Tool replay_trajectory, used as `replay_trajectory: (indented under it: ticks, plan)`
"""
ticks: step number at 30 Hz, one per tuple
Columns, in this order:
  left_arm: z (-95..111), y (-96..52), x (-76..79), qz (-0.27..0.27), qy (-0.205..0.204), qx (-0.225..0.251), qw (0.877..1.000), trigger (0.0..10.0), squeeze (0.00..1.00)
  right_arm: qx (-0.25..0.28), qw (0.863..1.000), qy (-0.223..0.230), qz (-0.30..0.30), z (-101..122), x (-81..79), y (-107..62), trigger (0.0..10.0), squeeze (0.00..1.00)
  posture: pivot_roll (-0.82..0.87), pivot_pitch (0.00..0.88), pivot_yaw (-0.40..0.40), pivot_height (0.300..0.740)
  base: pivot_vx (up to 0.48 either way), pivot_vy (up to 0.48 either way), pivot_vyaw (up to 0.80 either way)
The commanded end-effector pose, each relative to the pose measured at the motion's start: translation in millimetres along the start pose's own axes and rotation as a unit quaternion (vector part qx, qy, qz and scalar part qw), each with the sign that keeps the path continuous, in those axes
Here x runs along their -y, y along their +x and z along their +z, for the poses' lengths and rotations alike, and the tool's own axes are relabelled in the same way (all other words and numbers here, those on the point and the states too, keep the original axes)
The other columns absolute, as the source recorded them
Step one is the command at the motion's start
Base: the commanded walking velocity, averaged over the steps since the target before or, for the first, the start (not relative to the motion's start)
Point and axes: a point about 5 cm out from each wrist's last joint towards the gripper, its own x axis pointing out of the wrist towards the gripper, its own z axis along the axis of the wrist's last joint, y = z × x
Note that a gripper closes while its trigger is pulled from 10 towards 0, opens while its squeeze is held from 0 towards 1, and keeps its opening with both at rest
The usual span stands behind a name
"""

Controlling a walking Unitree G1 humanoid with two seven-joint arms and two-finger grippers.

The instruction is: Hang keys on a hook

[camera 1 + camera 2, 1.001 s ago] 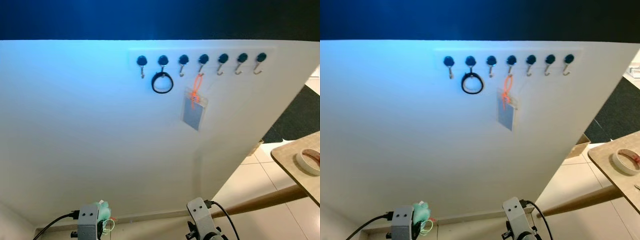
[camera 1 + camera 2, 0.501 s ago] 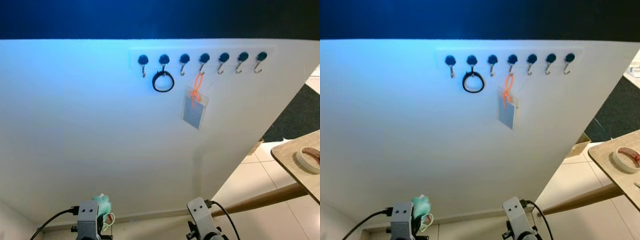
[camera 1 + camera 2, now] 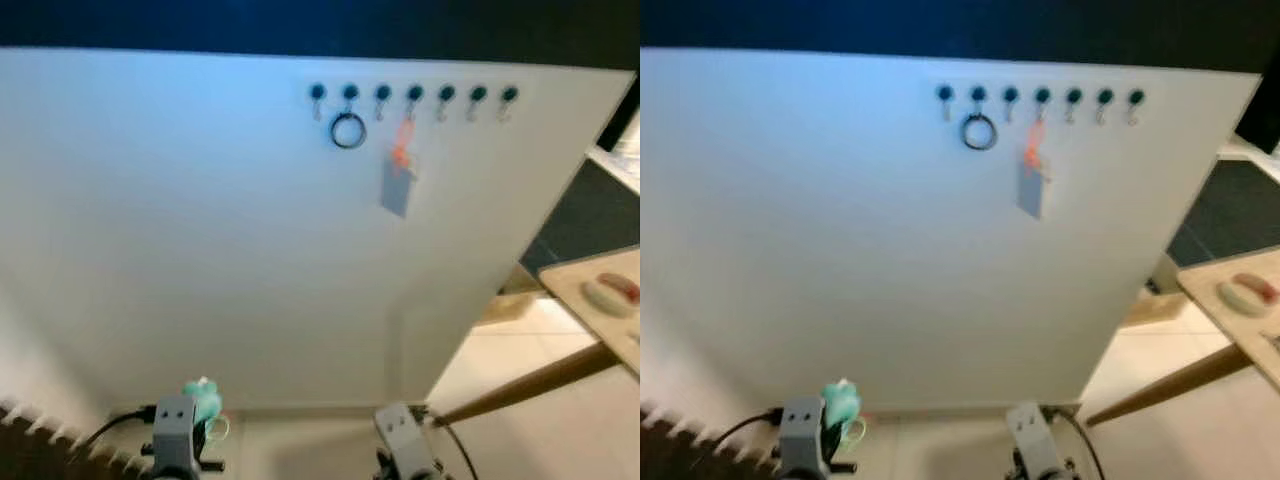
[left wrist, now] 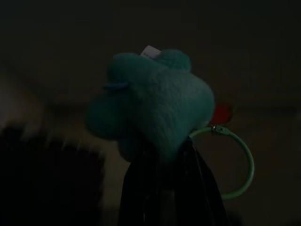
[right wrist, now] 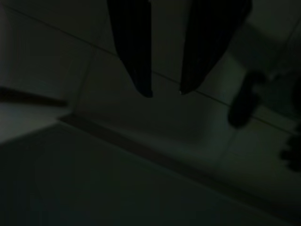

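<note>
1. The left gripper [image 4: 162,155] sits low in the head view, near the floor. Its two black fingers are closed on a set of keys [image 4: 150,101]. A fuzzy teal plush charm hides most of the fingertips in the dim left wrist view.
2. A light green ring [image 4: 237,165] hangs off the plush charm. A small red piece sits where ring and charm meet. It is too dark to make out the keys themselves.
3. The right gripper [image 5: 164,92] hangs idle and points down at a tiled floor [image 5: 141,122]. Its two fingers are slightly apart and hold nothing.
4. In the head view, the plush charm [image 3: 203,400] shows as a teal blob just above the left wrist, well below the hooks.
5. A large white wall panel [image 3: 200,220] rises in front of the robot. Nothing stands between the grippers and the panel.
6. A row of seven hooks [image 3: 413,94] with dark round heads runs along the top of the panel, up and to the right.
7. A black ring [image 3: 348,131] hangs from the second hook from the left.
8. A badge holder [image 3: 397,186] on an orange strap hangs from the fourth hook. The other five hooks are bare.
9. To the right, a wooden table [image 3: 570,290] juts in, with a roll of tape [image 3: 607,296] on it. The picture is blurred.
</note>
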Motion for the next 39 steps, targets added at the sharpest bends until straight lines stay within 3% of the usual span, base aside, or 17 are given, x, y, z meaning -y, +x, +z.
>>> replay_trajectory:
  ticks: [1, 14, 24, 36, 39]
  plan:
    - [13, 7.6, 3.9, -0.008, 0.007, 0.017, 1.0, 10.0, 0.0, -0.015, 1.0, 0.01, -0.001, -8, -1.7, -2.9, 10.0, 0.0, 0.08, 0.076, -0.024, 0.74, 0.0, 0.0, 0.0]
    - [18, 9.5, 3.6, -0.014, 0.026, 0.021, 0.999, 10.0, 0.0, -0.015, 1.0, 0.012, -0.001, -8, -3.8, -2.4, 10.0, 0.0, 0.08, 0.065, -0.015, 0.74, 0.0, 0.0, 0.0]
    - [18, 9.9, 3.7, -0.007, 0.026, 0.02, 0.999, 10.0, 0.0, -0.015, 1.0, 0.011, -0.001, -8, -3.2, -2.5, 10.0, 0.0, 0.08, 0.063, -0.017, 0.74, 0.0, -0.475, 0.0]
    - [19, 9.8, -1.7, 0.018, 0.013, 0.023, 0.999, 10.0, 0.0, -0.002, 1.0, 0.014, 0.0, 0, -2.9, 0.8, 10.0, 0.0, 0.08, 0.066, -0.02, 0.74, 0.0, 0.0, 0.0]
    - [21, 9.3, -7.0, 0.021, 0.022, 0.029, 0.999, 10.0, 0.0, 0.021, 1.0, 0.018, 0.004, 11, -3.0, 4.1, 10.0, 0.0, 0.08, 0.068, -0.021, 0.74, 0.0, 0.0, 0.0]
